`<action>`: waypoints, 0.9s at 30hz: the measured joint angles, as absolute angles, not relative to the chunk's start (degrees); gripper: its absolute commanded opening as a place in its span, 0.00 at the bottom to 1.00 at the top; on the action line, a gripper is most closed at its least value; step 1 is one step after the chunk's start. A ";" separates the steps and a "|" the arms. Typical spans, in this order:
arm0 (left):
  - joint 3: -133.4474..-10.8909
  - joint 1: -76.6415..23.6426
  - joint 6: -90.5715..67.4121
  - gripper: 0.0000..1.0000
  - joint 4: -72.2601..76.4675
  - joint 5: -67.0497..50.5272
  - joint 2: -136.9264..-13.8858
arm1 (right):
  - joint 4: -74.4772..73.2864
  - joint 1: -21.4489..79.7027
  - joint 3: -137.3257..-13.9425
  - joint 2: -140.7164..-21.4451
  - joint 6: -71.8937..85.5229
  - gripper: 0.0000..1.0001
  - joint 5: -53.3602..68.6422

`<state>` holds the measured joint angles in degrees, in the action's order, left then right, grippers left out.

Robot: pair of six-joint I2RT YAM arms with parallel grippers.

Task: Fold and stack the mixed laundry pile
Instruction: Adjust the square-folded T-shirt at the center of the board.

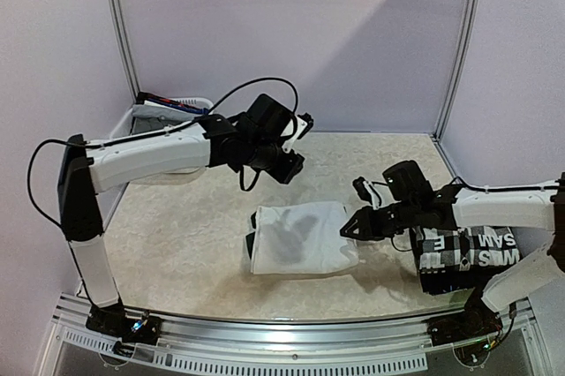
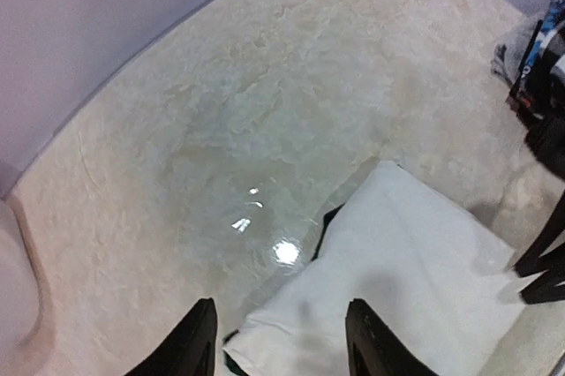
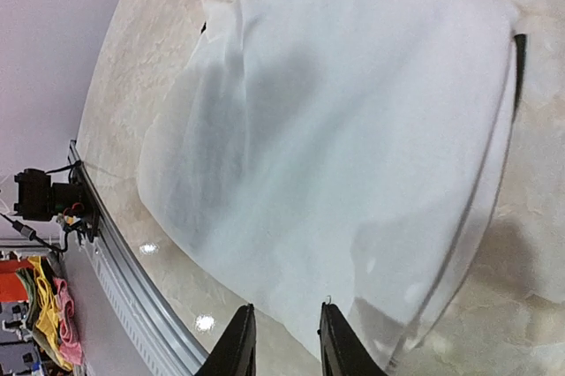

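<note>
My right claw point(image 3: 285, 310) sits low by the right edge of the folded white cloth point(image 1: 300, 239). It is spread a little and holds nothing. The cloth lies flat in the middle of the worktop point(image 1: 177, 244). I think it goes next on the checkered stack point(image 1: 463, 257) at my right. My left claw point(image 2: 282, 305) hangs higher over the cloth's far edge, spread and empty. Past it there is open room, with a basket point(image 1: 163, 109) in the far left corner.

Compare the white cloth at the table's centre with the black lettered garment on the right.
The white cloth is mostly plain; the black garment carries white letters. The white cloth lies flat and thin; the black garment looks thicker. Both look folded and rest on the table.
</note>
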<state>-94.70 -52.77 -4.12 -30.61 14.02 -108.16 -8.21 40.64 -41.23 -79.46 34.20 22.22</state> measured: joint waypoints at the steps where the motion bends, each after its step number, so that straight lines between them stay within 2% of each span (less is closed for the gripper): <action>1: -92.62 -52.90 -5.91 0.47 -29.76 13.26 -106.76 | -7.79 40.84 -41.67 -80.64 34.11 0.24 22.85; 12: -71.29 -54.46 -19.40 0.40 -24.23 6.96 -107.31 | -6.04 41.17 -43.86 -94.54 33.52 0.22 21.54; 20: -59.57 -57.45 -29.19 0.38 -19.25 10.92 -104.92 | -4.62 41.21 -43.68 -95.02 34.24 0.22 19.64; 22: -58.39 -58.74 -31.31 0.39 -19.77 12.80 -103.66 | -4.69 41.21 -43.13 -94.19 34.46 0.23 19.18; 27: -59.40 -61.32 -33.43 0.49 -26.17 20.62 -100.68 | -9.08 41.25 -42.70 -89.82 34.63 0.25 18.17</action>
<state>-59.40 -61.32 -33.43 -26.17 20.62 -100.68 -9.08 41.25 -42.70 -89.82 34.63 18.17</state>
